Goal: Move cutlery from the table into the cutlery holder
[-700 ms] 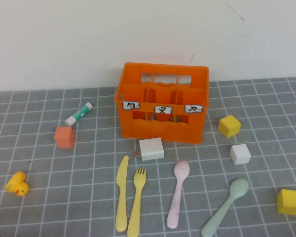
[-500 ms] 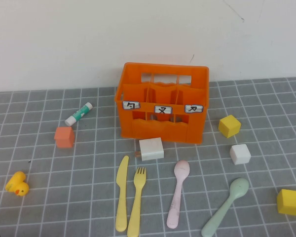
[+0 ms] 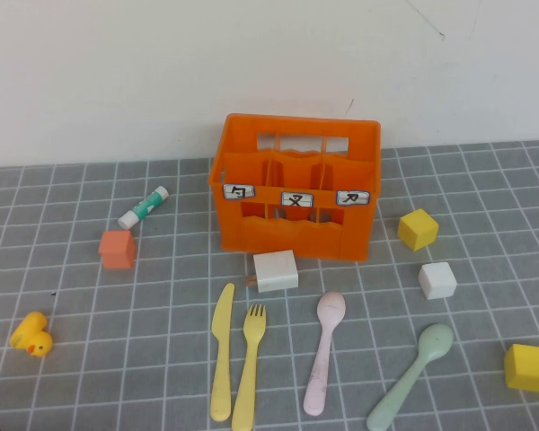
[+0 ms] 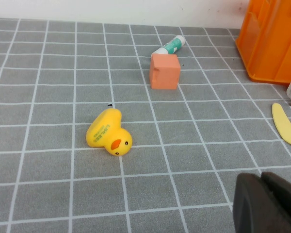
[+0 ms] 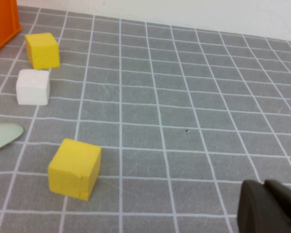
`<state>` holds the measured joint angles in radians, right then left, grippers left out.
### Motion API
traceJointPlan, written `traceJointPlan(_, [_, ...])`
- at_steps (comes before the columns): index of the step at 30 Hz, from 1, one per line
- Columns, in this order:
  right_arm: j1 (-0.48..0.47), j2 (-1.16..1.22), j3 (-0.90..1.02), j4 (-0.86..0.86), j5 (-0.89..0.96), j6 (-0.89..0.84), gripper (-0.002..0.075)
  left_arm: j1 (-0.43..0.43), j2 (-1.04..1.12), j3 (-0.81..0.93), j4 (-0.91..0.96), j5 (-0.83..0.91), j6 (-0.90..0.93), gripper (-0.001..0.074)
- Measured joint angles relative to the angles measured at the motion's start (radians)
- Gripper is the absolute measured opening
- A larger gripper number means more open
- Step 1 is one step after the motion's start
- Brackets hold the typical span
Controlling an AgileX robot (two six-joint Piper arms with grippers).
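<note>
The orange cutlery holder (image 3: 296,186) stands at the back middle of the grey gridded table (image 3: 90,359), and its corner (image 4: 274,39) also shows in the left wrist view. In front of it lie a yellow knife (image 3: 221,351), a yellow fork (image 3: 249,364), a pale pink spoon (image 3: 323,352) and a mint-green spoon (image 3: 411,377). The knife's tip (image 4: 287,127) and the green spoon's bowl (image 5: 4,135) appear in the wrist views. My left gripper (image 4: 262,178) is shut and empty, well above the table at the near left. My right gripper (image 5: 264,185) is shut and empty at the near right. Neither arm shows in the high view.
A white block (image 3: 276,270) sits just before the holder. A white-and-green tube (image 3: 143,206), an orange cube (image 3: 117,249) and a yellow duck (image 3: 31,335) lie on the left. Two yellow cubes (image 3: 418,228) (image 3: 526,366) and a white cube (image 3: 437,280) lie on the right.
</note>
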<state>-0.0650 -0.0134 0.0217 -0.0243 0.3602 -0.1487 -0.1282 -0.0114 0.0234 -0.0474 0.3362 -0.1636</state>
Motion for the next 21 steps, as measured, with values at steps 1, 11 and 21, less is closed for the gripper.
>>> traceJointPlan(1, [0.000, 0.000, 0.000, 0.000, 0.000, 0.000, -0.0003, 0.000, 0.000, 0.000, 0.000, 0.000, 0.000, -0.0004])
traceJointPlan(11, [0.000, 0.000, 0.000, 0.000, 0.000, 0.000, -0.0003, 0.000, 0.000, 0.000, 0.006, 0.000, 0.000, -0.0004])
traceJointPlan(21, [0.000, 0.000, 0.004, 0.000, -0.052, 0.000, -0.0003, 0.000, 0.000, 0.000, 0.009, -0.030, -0.002, -0.0004])
